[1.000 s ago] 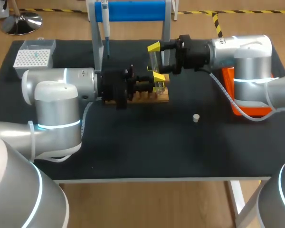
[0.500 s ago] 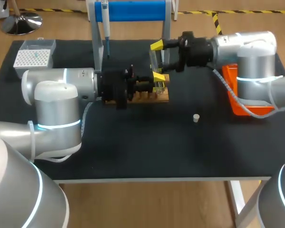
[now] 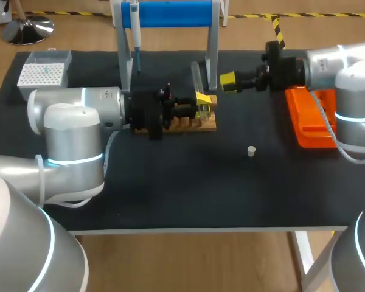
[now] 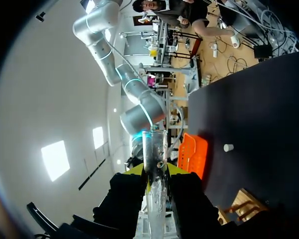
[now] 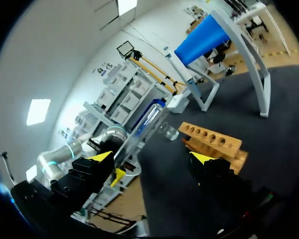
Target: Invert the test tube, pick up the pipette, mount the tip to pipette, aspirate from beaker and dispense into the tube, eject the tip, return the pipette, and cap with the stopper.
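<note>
Clearly the left jaws pinch the test tube (image 3: pixel 196 78) near level over the wooden rack (image 3: pixel 188 123), mid-frame; the right jaws gape empty. Best held still while the pipette (image 3: pixel 134 30) gets fetched.

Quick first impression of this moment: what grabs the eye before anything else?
The clear test tube lies nearly level in the left gripper, over the wooden rack at mid-table. Next comes the right gripper, its yellow-tipped fingers open and empty, beside the tube but apart from it. The bright orange tray sits at the table's right edge.
</note>
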